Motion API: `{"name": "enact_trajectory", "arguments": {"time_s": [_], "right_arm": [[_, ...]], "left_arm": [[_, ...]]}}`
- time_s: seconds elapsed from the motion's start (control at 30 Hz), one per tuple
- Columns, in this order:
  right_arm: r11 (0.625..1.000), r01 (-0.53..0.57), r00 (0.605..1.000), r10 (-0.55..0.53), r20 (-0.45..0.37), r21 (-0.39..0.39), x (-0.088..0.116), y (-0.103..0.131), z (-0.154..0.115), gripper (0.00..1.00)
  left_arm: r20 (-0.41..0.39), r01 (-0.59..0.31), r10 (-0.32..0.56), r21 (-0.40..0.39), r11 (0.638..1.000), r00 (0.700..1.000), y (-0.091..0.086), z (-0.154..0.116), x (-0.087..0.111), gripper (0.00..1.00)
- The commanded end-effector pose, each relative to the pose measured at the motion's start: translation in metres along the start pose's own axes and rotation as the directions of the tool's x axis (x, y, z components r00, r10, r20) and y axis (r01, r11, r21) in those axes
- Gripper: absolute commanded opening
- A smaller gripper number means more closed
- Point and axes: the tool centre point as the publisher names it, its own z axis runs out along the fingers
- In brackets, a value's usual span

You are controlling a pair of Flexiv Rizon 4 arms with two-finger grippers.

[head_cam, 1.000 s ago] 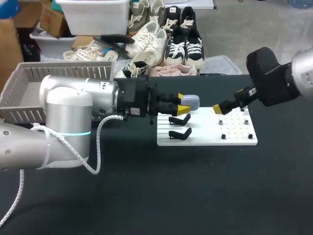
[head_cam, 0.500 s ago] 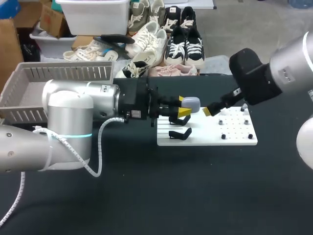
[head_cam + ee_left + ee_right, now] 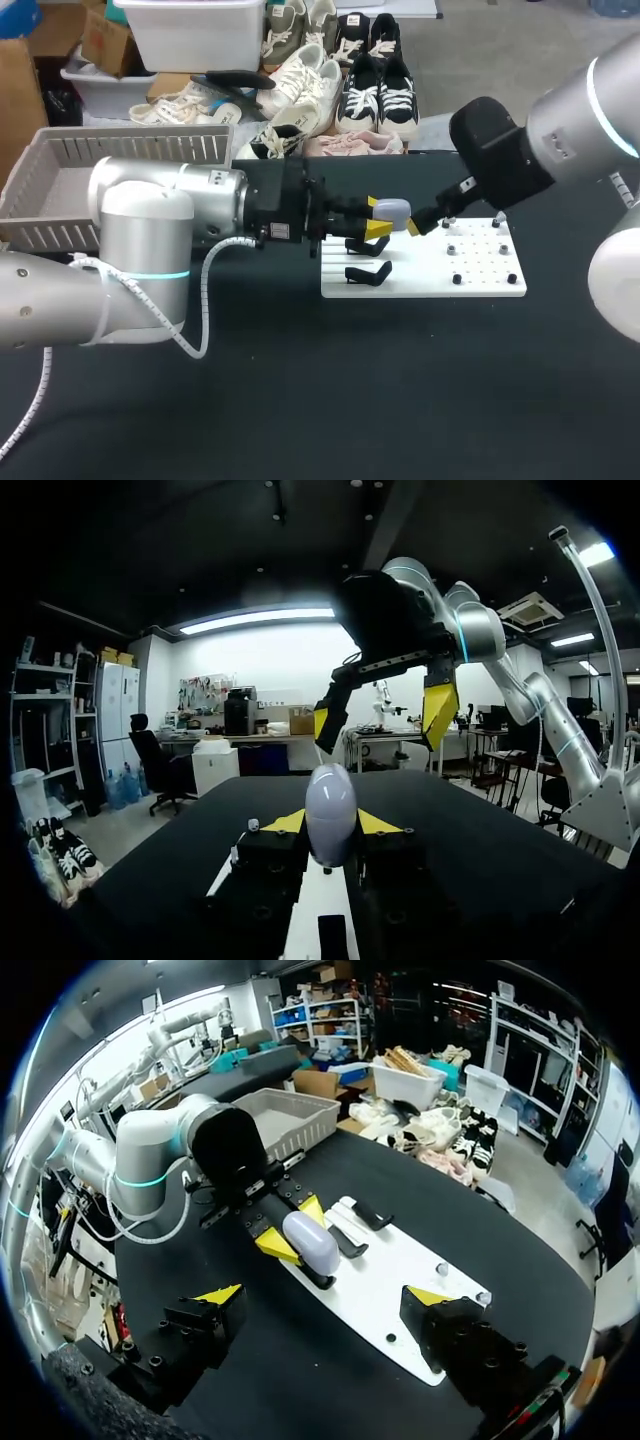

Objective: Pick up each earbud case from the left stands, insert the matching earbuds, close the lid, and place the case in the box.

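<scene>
The left claw (image 3: 330, 825) is clamped on the case (image 3: 312, 1244), one yellow tip on each side of the pale grey, rounded shell. The case is held in the air over the left end of the white board (image 3: 480, 275), just above the black stands (image 3: 368, 272); two of these show bare below it. The right claw (image 3: 325, 1297) stands wide with nothing in it. In the left wrist view its two yellow tips hang just ahead of and above the case, apart from it. In the head view one tip is very near the case's right end. Small dark pieces (image 3: 457, 279) sit on the board's right half. The board lies on the black counter (image 3: 300, 400), and the grey box (image 3: 60, 190) is at its far left.
</scene>
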Motion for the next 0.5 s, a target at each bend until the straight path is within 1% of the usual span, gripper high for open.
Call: {"name": "enact_trajectory", "arguments": {"time_s": [0.03,0.3,0.5], "right_arm": [[1.0,-0.003,1.0,0.003,-0.014,0.019,-0.006,0.002,0.008,1.0],[1.0,-0.003,0.999,0.004,-0.035,0.029,-0.011,-0.002,0.02,1.0],[0.999,-0.009,0.999,0.011,-0.05,0.042,-0.011,-0.006,0.026,1.0]], "left_arm": [[0.0,0.0,0.0,0.003,1.0,1.0,0.001,0.0,0.001,0.0],[0.0,0.0,0.0,0.003,1.0,1.0,0.001,0.0,0.001,0.0],[0.0,0.0,0.0,0.003,1.0,1.0,0.001,0.0,0.001,0.0]]}}
